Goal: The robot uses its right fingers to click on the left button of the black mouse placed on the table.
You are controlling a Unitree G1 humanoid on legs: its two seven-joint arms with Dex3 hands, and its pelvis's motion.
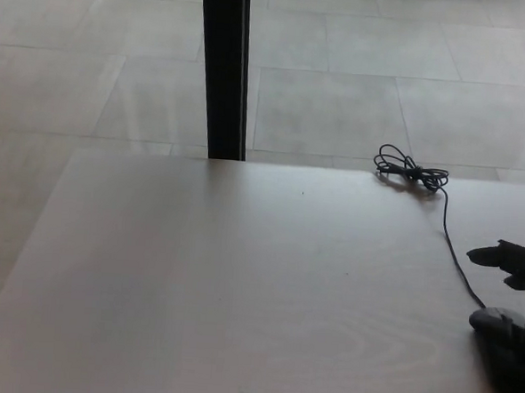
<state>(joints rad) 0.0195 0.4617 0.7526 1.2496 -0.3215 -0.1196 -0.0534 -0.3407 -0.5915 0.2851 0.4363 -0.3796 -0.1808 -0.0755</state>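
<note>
The black mouse [505,356] lies at the right front corner of the pale table [239,284], partly cut by the picture's edge. Its thin cable [452,253] runs away from it to a coiled bundle [409,172] near the table's far edge. My right hand [512,292] comes in from the right edge, low over the mouse. One finger [495,255] points left just above the mouse's front, and another lies down on or right over the mouse's front end. The fingers are apart and hold nothing. My left hand does not show.
A black vertical post [224,69] stands behind the table's far edge, left of centre. Grey tiled floor [358,87] lies beyond the table. The table's left edge slants toward the front left.
</note>
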